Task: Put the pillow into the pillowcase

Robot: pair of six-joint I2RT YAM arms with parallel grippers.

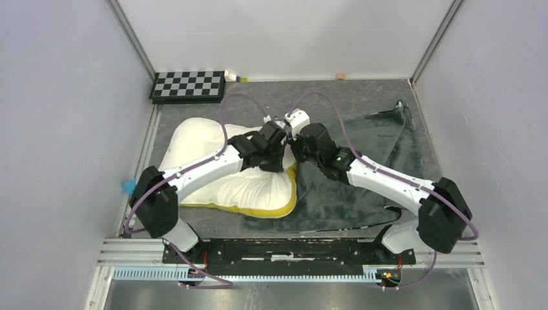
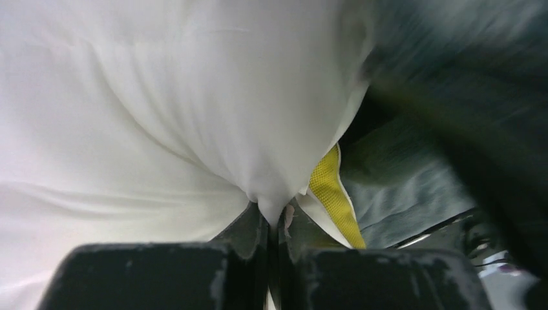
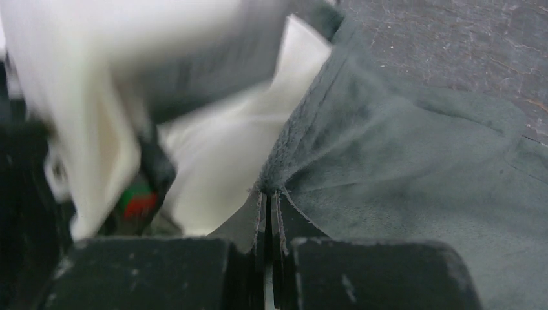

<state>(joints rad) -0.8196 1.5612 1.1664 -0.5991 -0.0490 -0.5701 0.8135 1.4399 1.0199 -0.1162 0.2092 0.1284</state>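
Observation:
The cream-white pillow (image 1: 223, 174) lies left of centre on the table, its yellow band (image 1: 284, 205) along the near right edge. My left gripper (image 1: 276, 155) is shut on a pinch of the pillow (image 2: 194, 97) fabric at its right side; the yellow band (image 2: 333, 194) shows just beside the left gripper (image 2: 276, 216). The dark grey-green pillowcase (image 1: 368, 161) is spread flat to the right, plush face up. My right gripper (image 1: 294, 150) is shut on the pillowcase (image 3: 413, 161) at its left edge, right against the pillow (image 3: 220, 155), the right gripper (image 3: 270, 194) pinching a fold.
A checkerboard (image 1: 188, 85) lies at the back left. Small items (image 1: 236, 78) rest by the back wall, and a small block (image 1: 340, 76) further right. Grey walls close in both sides. The two wrists nearly touch over the table's middle.

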